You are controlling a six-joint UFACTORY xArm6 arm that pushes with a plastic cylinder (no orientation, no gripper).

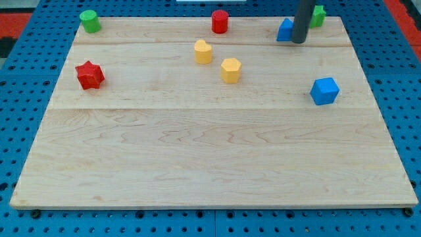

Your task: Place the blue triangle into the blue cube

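My tip (299, 41) touches the blue triangle (285, 30) at the counter's (197, 164) one o'clock edge; the blue cube (324, 91) sits apart at five o'clock from it; no fingers here

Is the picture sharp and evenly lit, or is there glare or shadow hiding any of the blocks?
Camera view: even, soft light, no glare on the wooden board; blocks cast only faint, short shadows. Everything looks sharp. Nothing is lost to shadow, but the rod ending at my tip covers part of the blue triangle and the green block behind.
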